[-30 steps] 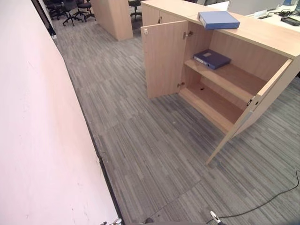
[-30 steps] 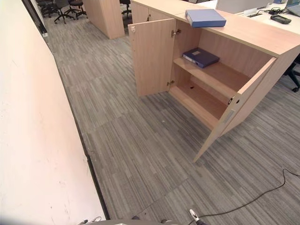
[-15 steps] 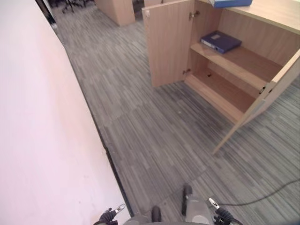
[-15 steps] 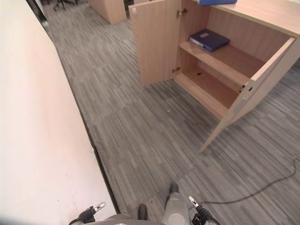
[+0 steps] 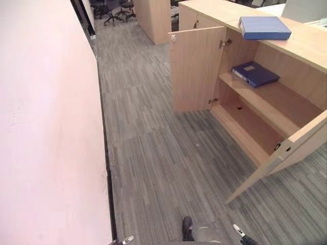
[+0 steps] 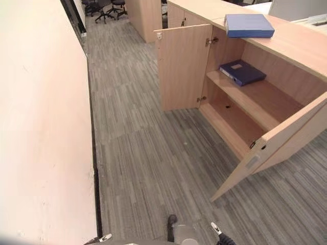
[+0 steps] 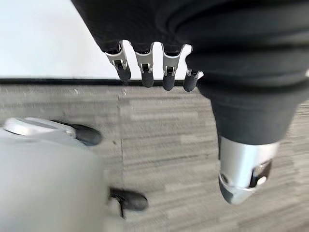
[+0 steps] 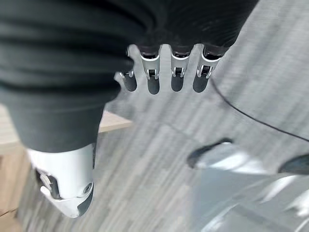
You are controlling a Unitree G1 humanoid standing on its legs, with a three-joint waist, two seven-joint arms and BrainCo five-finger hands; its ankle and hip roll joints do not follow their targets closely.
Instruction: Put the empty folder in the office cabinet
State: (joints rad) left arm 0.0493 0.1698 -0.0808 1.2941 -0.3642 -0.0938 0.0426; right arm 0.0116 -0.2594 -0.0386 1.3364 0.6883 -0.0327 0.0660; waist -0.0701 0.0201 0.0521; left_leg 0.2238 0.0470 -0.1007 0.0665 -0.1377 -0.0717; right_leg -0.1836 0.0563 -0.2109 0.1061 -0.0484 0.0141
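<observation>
Light-blue folder (image 5: 264, 27) flat atop open cabinet (image 5: 306, 51), long axis along its top, well beyond both hanging, unclenched, empty hands, left (image 7: 149, 72) and right (image 8: 164, 72); right arm's side nearer.

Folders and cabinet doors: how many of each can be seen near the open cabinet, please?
Folders: 2, a light blue folder on the cabinet top and a dark blue folder on the upper shelf.
Open doors: 2, a left door and a right door.
Total: 4.
</observation>
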